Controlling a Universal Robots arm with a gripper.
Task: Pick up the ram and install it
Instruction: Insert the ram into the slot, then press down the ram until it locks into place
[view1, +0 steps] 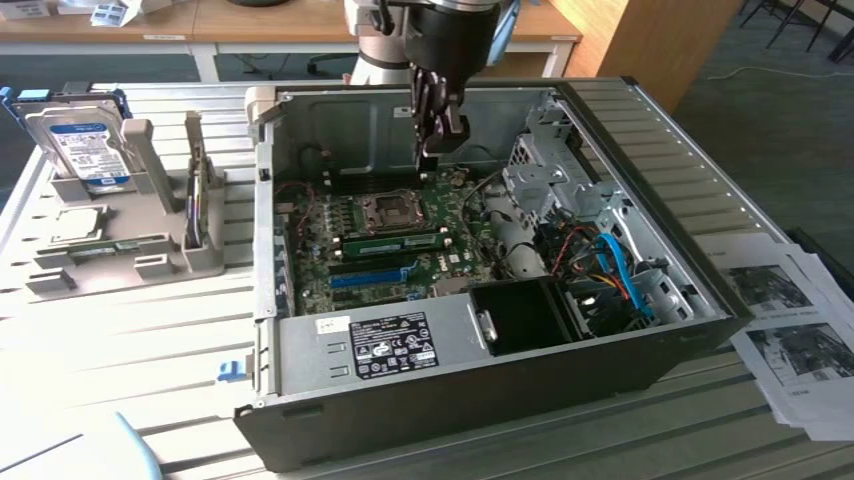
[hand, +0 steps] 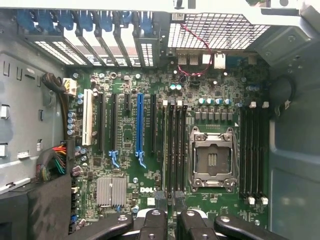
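Observation:
The ram is a thin green stick seated flat in a memory slot on the motherboard, between the processor socket and the bright blue slot. In the wrist view the ram stands edge-on in the slot furthest from the socket. My gripper hangs inside the open computer case, above the far end of the memory slots and clear of the ram. Its dark fingers stand apart with nothing between them, the gripper open over the slot ends.
A silver, blue-labelled hard drive stands in a grey rack at the exterior view's left. Inside the case are a drive cage, a black shroud and blue cables. Printed sheets lie at the right.

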